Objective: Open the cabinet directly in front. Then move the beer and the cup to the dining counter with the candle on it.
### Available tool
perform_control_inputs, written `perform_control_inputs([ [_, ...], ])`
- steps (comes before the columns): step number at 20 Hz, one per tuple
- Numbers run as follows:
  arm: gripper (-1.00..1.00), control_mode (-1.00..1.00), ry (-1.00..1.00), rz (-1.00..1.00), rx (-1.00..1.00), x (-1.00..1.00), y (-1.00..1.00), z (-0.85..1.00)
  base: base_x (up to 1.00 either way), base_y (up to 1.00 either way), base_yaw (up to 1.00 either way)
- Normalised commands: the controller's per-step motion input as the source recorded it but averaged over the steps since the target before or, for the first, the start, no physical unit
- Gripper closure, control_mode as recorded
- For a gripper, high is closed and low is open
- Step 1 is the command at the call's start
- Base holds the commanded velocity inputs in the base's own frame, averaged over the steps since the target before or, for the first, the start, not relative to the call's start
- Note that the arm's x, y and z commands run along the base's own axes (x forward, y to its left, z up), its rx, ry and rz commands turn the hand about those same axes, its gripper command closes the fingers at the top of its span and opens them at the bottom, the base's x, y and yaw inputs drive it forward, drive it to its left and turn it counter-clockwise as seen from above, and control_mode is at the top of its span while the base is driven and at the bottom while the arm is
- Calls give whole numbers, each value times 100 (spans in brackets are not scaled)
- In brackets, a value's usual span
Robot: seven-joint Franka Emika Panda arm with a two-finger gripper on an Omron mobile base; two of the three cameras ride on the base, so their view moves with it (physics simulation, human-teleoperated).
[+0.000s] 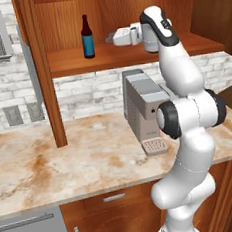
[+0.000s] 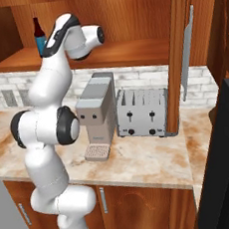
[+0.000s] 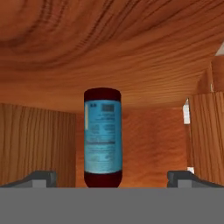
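The cabinet stands open, its wooden shelf bare on the right. The beer, a dark brown bottle with a blue label, stands upright on the left part of the shelf. My gripper is inside the cabinet at shelf height, just right of the bottle and pointing at it, apart from it. In the hand view the beer fills the centre, a little ahead of my open gripper, whose fingertips sit wide on either side. The beer peeks out behind my arm. The cup, dining counter and candle are out of view.
A grey coffee machine stands on the marble countertop under the cabinet, with a silver toaster to its right. Opened doors hang at both sides. A black appliance blocks the far right.
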Motion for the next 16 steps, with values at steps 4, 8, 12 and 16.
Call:
perform_control_inputs([
  [4,-100,-100,11,0,0,32,0,6,0,0,0],
  [8,-100,-100,4,0,0,13,4,0,0,0,0],
  [12,-100,-100,0,0,-1,0,27,0,0,0,0],
  [16,-100,-100,0,0,-2,0,33,0,0,0,0],
])
